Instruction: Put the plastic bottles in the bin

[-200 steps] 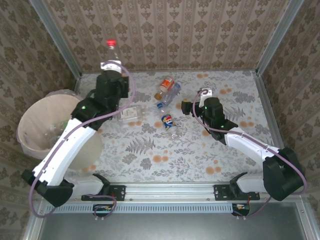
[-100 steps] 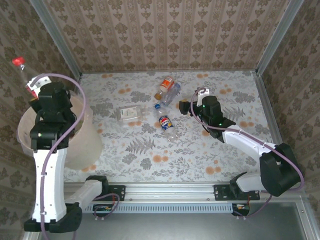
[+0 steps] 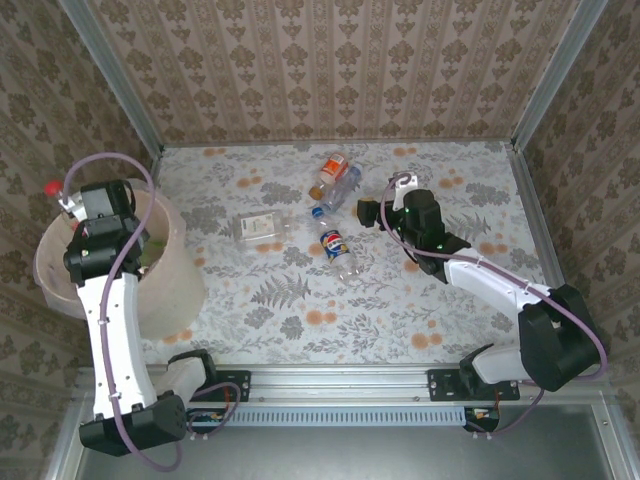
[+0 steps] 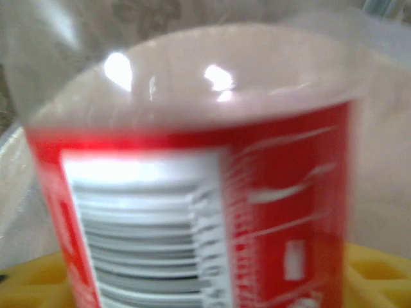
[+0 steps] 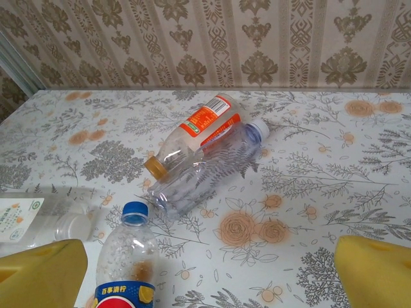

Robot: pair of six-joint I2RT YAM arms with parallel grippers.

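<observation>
On the floral worktop [image 3: 450,300] four bottles [image 3: 338,248] lie near its middle, the right gripper [image 3: 383,198] beside them gaping wide, likely to take one, while the left gripper [image 3: 66,201] brings a red-label bottle [image 4: 192,192] over the bin [image 3: 175,285] at the left edge for dropping, though I cannot tell how its jaws stand.

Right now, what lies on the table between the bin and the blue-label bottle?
A flattened clear bottle lies between the bin and the blue-label bottle, touching neither, in the top view.
</observation>
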